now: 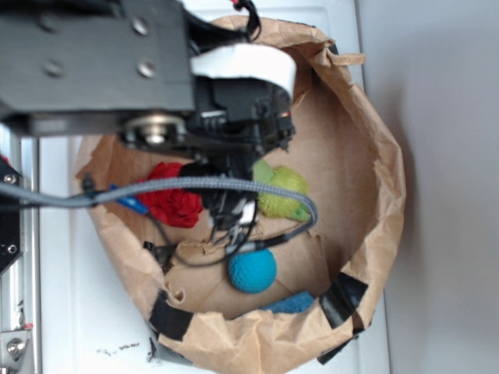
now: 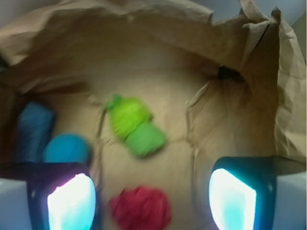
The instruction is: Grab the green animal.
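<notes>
Lying ahead of spread claw (image 2: 146,201), green animal (image 2: 135,125)

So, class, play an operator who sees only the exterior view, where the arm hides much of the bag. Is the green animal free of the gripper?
Observer: Yes. The wrist view shows the green animal lying ahead of the open gripper, untouched.
Operator: Anything between the fingers?
Observer: The red fabric lump lies low between them.
Operator: And the blue ball?
Observer: The blue ball sits beside a blue cloth.
</notes>
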Robot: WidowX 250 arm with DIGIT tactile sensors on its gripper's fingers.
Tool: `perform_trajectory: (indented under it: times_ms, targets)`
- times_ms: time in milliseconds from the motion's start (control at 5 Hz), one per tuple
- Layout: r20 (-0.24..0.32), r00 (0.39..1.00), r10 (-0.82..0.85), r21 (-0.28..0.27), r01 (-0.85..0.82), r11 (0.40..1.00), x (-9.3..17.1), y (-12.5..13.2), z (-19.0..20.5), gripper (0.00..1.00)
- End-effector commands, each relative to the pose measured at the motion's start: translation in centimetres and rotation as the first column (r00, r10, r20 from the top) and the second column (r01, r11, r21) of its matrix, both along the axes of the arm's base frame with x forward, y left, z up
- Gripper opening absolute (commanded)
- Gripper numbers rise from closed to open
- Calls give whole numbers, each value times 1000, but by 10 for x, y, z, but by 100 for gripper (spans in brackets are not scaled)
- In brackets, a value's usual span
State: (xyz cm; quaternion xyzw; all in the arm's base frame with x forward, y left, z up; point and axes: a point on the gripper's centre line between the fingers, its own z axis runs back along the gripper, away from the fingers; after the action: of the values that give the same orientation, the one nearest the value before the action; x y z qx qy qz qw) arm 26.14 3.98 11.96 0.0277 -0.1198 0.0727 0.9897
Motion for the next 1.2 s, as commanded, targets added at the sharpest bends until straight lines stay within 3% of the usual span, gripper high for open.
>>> perform_trajectory:
  times_ms: [0,200,400,600,1000]
  targets:
    - [66,998,-10,54,7,999,17,8,-45,100]
    - [42,998,-36,82,33,996,29,0,-73,100]
    - [6,999,-53,63,53,997,31,-13,-84,100]
    - [-2,1000,-17,55,17,998,29,-13,-81,0]
    - [21,1000,-6,29,5,1000,16,-9,-66,0]
